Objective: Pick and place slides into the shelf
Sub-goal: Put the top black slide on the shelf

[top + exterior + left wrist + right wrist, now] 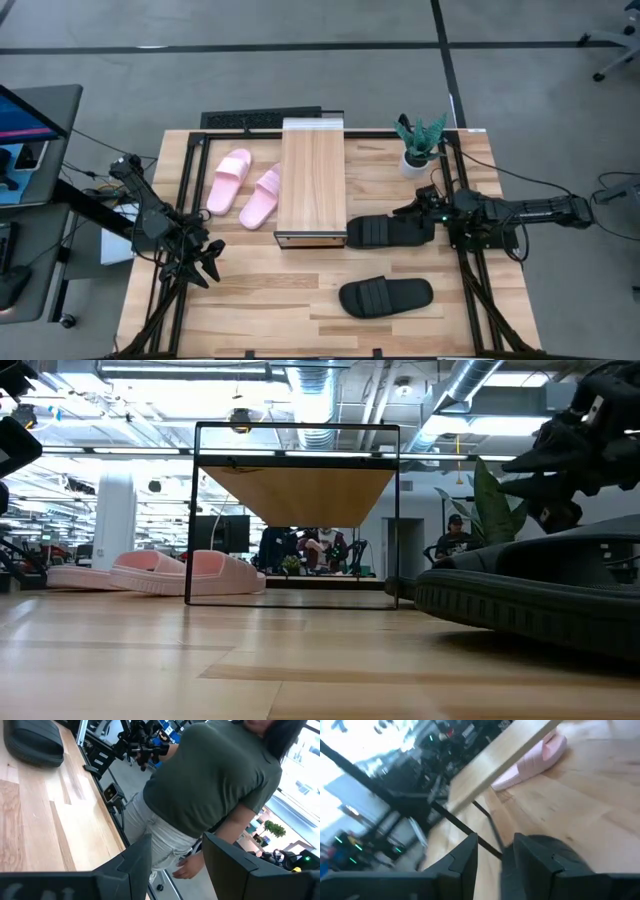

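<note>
The shelf stands mid-table, its wood top on a dark frame. Two pink slides lie on their soles left of it and also show in the low view. One black slide lies on the table near the front. The other black slide lies by the shelf's right side, its toe at the frame. My right gripper is above that slide's end away from the shelf, part open. My left gripper is open and empty at the table's left edge. My right gripper is above the black slide's end away from the shelf, coming about level from the table's right side. The slide's dark edge shows between the two fingers. The slide lies flat on the table.
A potted plant stands at the back right, close behind my right arm. A keyboard lies behind the shelf. A person stands beside the table. Bare wood lies between the shelf and the front edge.
</note>
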